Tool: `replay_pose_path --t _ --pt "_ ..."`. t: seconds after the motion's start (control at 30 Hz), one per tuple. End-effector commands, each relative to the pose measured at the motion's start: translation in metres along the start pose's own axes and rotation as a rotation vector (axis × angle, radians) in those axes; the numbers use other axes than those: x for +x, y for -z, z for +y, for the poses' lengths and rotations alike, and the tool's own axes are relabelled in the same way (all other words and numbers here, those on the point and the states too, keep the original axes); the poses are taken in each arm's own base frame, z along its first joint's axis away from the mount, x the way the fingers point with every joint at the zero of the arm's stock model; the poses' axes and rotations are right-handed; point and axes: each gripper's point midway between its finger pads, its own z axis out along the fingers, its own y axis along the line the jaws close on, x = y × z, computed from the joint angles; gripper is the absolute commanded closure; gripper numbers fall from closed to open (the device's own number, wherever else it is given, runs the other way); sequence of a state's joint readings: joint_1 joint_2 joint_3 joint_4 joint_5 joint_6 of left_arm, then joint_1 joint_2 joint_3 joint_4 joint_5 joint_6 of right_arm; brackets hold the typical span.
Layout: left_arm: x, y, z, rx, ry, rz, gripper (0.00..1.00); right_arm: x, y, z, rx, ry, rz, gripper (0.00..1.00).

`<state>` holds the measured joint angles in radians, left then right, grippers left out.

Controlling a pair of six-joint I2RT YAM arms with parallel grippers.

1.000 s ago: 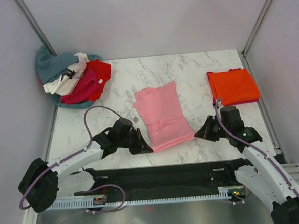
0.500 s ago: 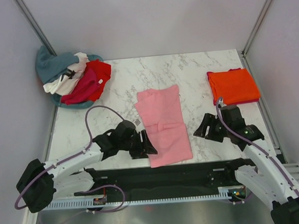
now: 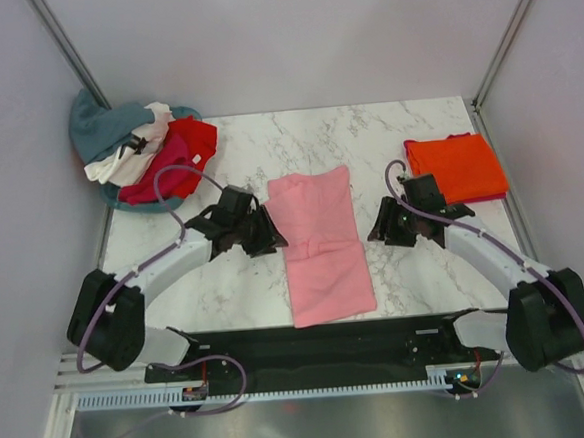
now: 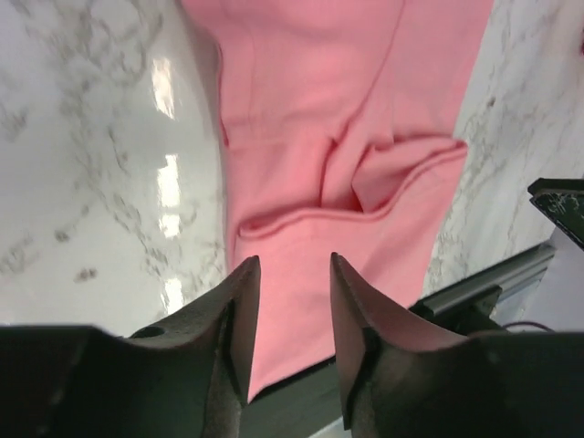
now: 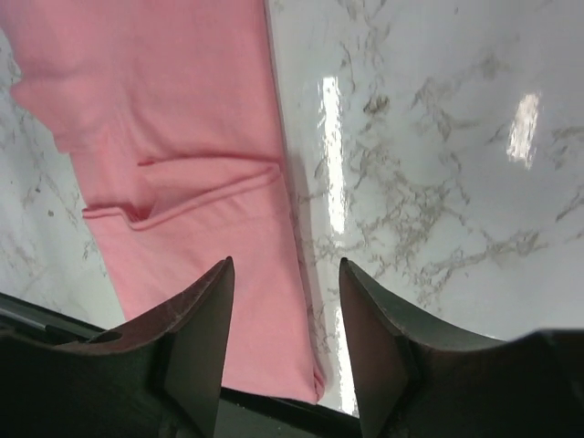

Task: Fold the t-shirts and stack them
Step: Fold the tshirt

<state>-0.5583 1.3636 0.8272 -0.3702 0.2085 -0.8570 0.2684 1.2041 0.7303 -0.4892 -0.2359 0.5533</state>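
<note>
A light pink t-shirt (image 3: 321, 244) lies as a long folded strip down the middle of the marble table, with a creased fold across its middle (image 4: 360, 182) (image 5: 173, 173). My left gripper (image 3: 269, 233) hovers at the strip's left edge, jaws open and empty (image 4: 290, 274). My right gripper (image 3: 382, 229) hangs off the strip's right side, open and empty (image 5: 285, 274). A folded bright orange t-shirt (image 3: 456, 168) lies at the back right. Teal-grey, white, magenta and red t-shirts (image 3: 142, 154) are heaped at the back left.
A black rail (image 3: 320, 339) runs along the table's near edge, just below the pink strip's end. Grey walls close in the left, back and right sides. Bare marble (image 3: 306, 138) lies between the heap and the orange shirt.
Both grippers let go of the pink shirt's near corners, and the cloth settled flat and straight. Both arms then drew away from the near edge to the strip's middle, one on each side.
</note>
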Motion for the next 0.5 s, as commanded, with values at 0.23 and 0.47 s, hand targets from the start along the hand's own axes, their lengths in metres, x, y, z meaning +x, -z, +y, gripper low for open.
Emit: replay_pose_path --t 0.23,0.47 --pt "-0.071 -0.052 0.004 -0.055 -0.027 -0.063 0.66 -0.079 -0.053 0.018 0.033 0.062 -0.114 0.65" --pt "-0.092 -0.068 0.007 -0.067 -0.008 -0.067 0.78 -0.093 -0.085 0.052 -0.033 0.106 -0.073 0.84"
